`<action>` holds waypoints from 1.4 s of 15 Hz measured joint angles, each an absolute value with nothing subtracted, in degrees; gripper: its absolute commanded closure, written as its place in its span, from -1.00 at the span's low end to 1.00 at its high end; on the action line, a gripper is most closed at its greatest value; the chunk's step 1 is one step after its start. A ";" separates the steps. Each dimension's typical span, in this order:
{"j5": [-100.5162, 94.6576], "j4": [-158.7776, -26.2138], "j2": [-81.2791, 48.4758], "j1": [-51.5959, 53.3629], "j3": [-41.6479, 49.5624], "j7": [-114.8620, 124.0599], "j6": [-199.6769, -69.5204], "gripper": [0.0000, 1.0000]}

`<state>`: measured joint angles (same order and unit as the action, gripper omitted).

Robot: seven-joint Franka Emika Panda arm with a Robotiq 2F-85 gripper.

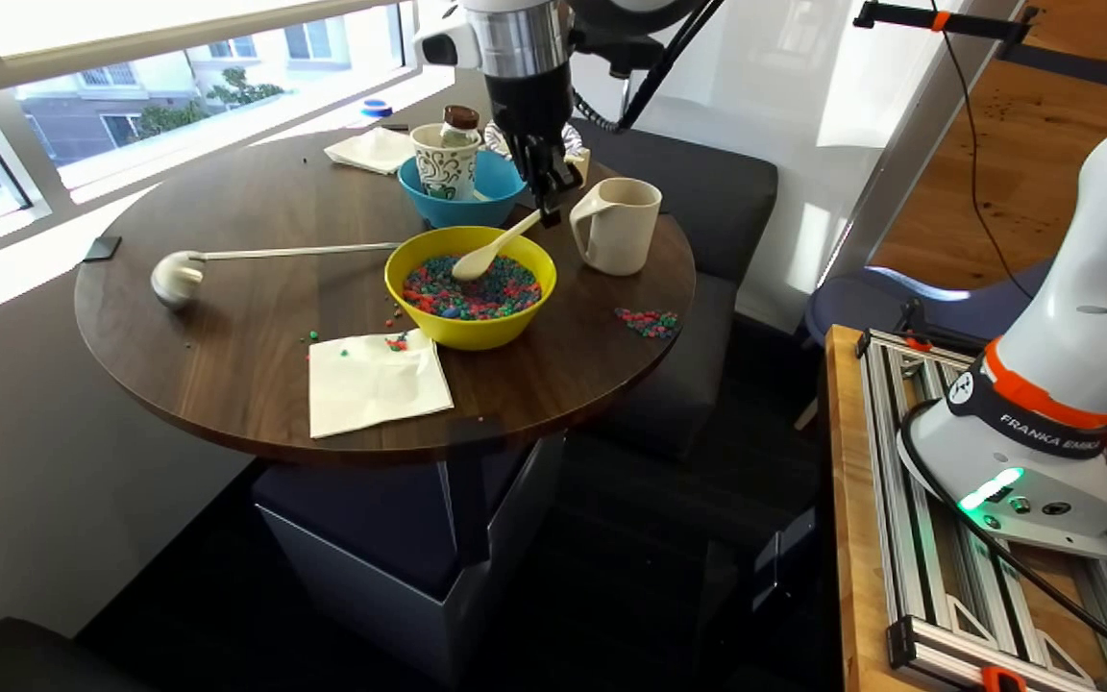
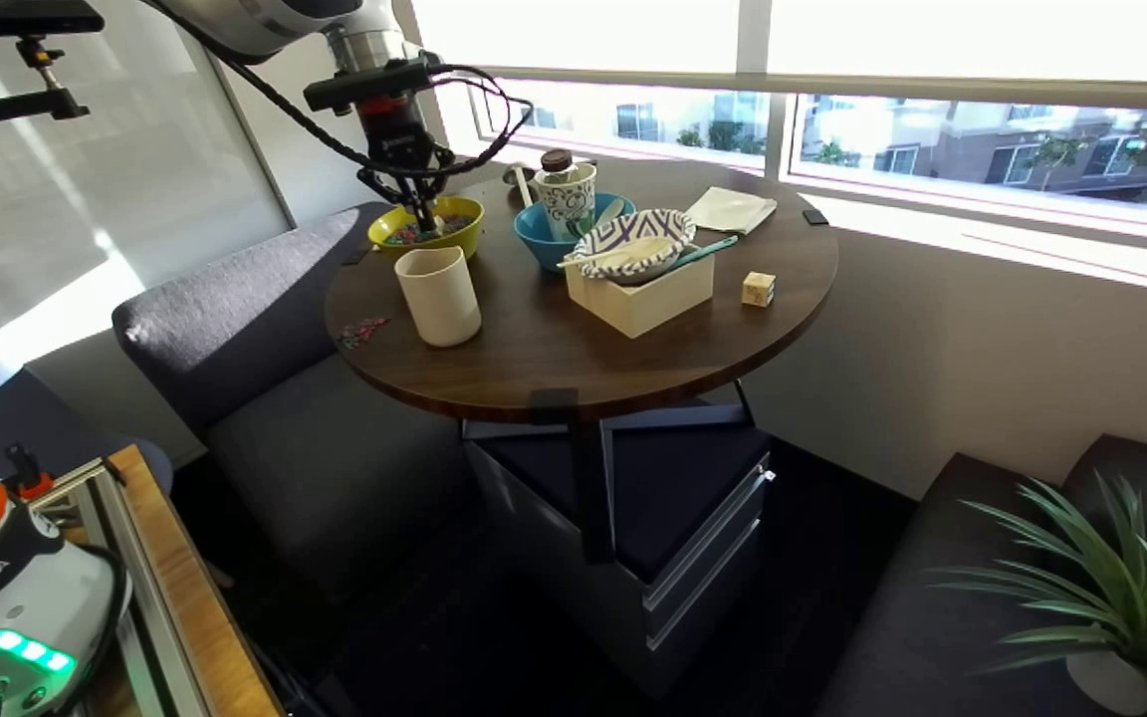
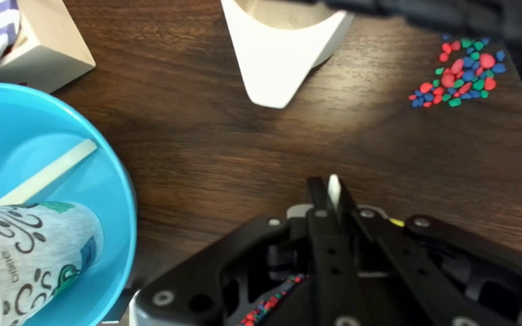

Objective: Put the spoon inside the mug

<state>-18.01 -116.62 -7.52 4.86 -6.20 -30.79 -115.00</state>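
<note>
The light-coloured spoon is held by its handle end in my gripper. Its head hangs down over the colourful beads in the yellow bowl. I cannot tell whether it touches them. In the wrist view the handle's pale tip sticks out between the nearly closed fingertips; the rest of the spoon is hidden there. The cream-white mug stands upright beside the bowl, apart from the gripper. It also shows in an exterior view and at the top of the wrist view.
A teal bowl holding a paper cup and bottle stands near the gripper. A cream box carries a patterned bowl. A long ladle, napkins and spilled beads lie on the round table.
</note>
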 measured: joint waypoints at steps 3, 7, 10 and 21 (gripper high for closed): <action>-17.89 -117.25 -4.52 4.55 -5.90 -30.70 -115.09 0.98; -16.65 -118.96 0.38 3.41 -4.65 -30.85 -115.12 0.98; -15.63 -120.58 3.27 2.52 -2.86 -30.96 -114.91 0.98; -17.64 -124.39 12.97 0.05 1.02 -30.04 -94.65 0.98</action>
